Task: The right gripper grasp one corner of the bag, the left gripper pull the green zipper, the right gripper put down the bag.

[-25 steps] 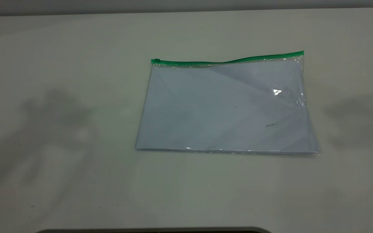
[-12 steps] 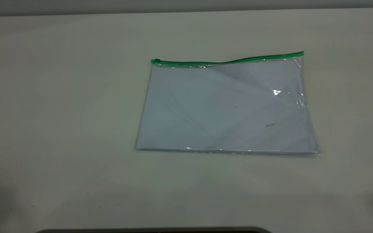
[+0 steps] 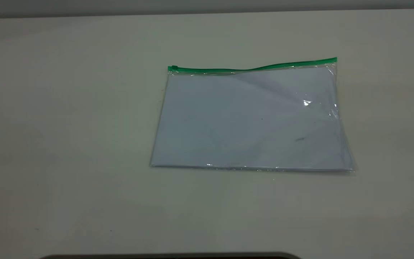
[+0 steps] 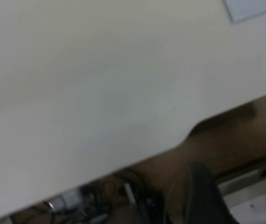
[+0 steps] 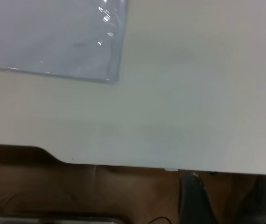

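The bag [image 3: 250,118] lies flat on the table, a clear pouch with white paper inside. The green zipper [image 3: 250,68] runs along its far long edge, with the slider tab [image 3: 173,68] at the left end. The corner of the bag [image 3: 334,62] at the right end of the strip lies on the table. Neither arm shows in the exterior view. My left gripper [image 4: 240,184] is off the table's near edge, open and empty; a bag corner [image 4: 252,8] shows far off. My right gripper [image 5: 226,189] is also past the near edge, open and empty, with the bag [image 5: 53,37] beyond.
The pale table [image 3: 67,144] carries only the bag. Its near edge has a dark notch [image 3: 171,256]. Below the edge the wrist views show brown floor [image 5: 100,196] and cables [image 4: 137,200].
The arm shadows on the table at left and right have faded away. The bag has not moved.
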{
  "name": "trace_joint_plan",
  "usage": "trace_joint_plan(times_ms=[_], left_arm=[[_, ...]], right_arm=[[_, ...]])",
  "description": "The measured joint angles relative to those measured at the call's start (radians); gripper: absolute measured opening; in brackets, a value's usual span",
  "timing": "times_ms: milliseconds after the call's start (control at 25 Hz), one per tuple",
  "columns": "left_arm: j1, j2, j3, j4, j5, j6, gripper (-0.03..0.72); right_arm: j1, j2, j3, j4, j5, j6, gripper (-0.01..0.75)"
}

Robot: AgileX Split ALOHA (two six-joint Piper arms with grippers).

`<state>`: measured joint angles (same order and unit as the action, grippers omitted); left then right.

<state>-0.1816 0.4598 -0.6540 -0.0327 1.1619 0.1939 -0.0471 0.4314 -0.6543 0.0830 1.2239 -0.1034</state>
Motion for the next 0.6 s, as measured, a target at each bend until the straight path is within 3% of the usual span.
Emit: trace_joint_plan(times_ms=[280, 600], left_arm=[[0.000, -0.088, 0.146, 0.000, -0.016, -0.070, 0.460], [0.000, -0.150, 0.167, -0.003, -0.037, -0.116, 0.460]], right_arm=[[0.000, -0.149, 0.161, -0.015, -0.075, 0.018, 0.487], [0.000, -0.166, 0.173, -0.023, -0.104, 0.029, 0.487]])
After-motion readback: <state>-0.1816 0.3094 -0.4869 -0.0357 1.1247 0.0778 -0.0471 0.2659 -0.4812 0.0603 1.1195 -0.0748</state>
